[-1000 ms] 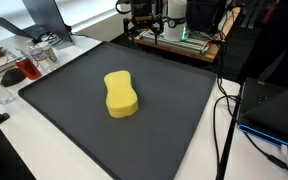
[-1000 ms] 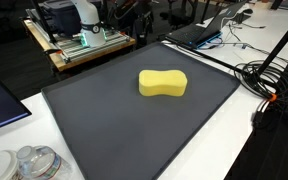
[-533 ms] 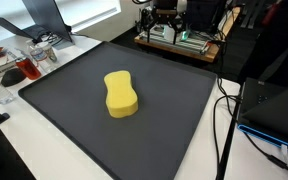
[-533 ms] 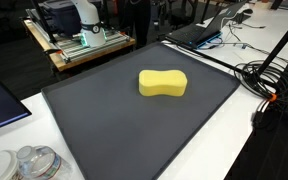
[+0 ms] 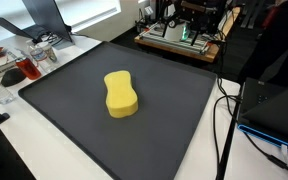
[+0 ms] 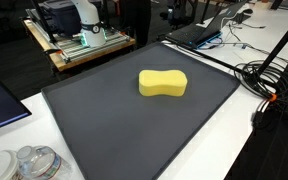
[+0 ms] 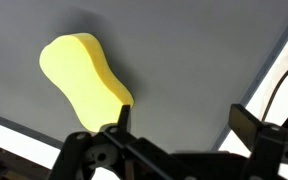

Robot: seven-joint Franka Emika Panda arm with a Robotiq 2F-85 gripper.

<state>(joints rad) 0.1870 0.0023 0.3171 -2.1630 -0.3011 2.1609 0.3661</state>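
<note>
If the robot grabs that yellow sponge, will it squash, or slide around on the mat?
The yellow sponge looks like soft foam, so it would probably squash when gripped and feel light. It lies flat on the dark mat, so rolling or tipping seems unlikely. Pushed, it would likely drag, not tumble.

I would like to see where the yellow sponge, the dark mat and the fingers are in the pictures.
yellow sponge (image 5: pixel 121 94): in an exterior view, middle of its top face.
dark mat (image 6: pixel 114 125): in an exterior view, bare part near the sponge.
fingers (image 7: pixel 243 120): wrist view, tip of one finger.

Black claw (image 7: pixel 182 118), angular frame, seemingly matte
</note>
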